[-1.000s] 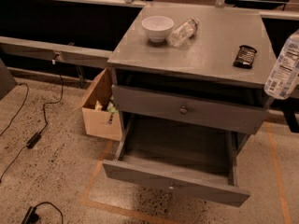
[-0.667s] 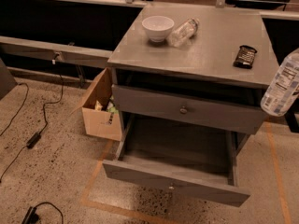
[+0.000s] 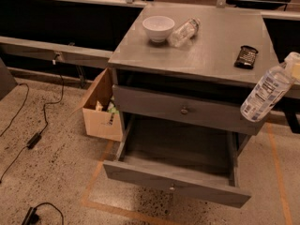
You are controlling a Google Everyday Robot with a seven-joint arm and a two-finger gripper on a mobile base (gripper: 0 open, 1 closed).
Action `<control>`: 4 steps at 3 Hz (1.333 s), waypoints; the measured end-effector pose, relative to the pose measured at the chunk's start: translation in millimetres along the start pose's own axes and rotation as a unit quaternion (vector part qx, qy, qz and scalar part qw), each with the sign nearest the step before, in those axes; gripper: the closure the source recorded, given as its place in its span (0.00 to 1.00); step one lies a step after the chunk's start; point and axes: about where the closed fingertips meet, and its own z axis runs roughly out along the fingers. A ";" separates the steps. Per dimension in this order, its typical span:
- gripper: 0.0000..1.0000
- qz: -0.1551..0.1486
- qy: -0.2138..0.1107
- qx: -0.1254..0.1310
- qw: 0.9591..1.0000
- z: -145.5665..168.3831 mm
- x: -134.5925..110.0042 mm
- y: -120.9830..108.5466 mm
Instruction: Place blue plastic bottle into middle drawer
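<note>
The blue plastic bottle (image 3: 266, 93), clear with a white and pale-blue label, hangs tilted in the air at the right edge, beside the cabinet's right front corner. My gripper (image 3: 296, 68) shows only as a pale part at the frame's right edge, holding the bottle by its upper end. The middle drawer (image 3: 178, 187) is pulled wide open below and to the left of the bottle, and nothing lies in its grey inside. The bottle is above floor level, to the right of the drawer's opening.
The upper drawer front (image 3: 187, 110) is shut. On the cabinet top stand a white bowl (image 3: 158, 28), a lying clear bottle (image 3: 183, 32) and a black device (image 3: 246, 56). A cardboard box (image 3: 99, 111) sits left of the cabinet. Cables (image 3: 33, 139) lie on the floor.
The bottle has moved down and a little left, from beside the cabinet top to beside the upper drawer front. The drawer and the things on top have not moved.
</note>
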 end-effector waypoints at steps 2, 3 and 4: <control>1.00 0.010 0.000 -0.020 1.000 10.4 6.5 21.2; 1.00 0.030 -0.004 -0.042 0.999 36.0 36.8 59.0; 1.00 0.034 -0.004 -0.049 0.998 53.5 55.9 79.8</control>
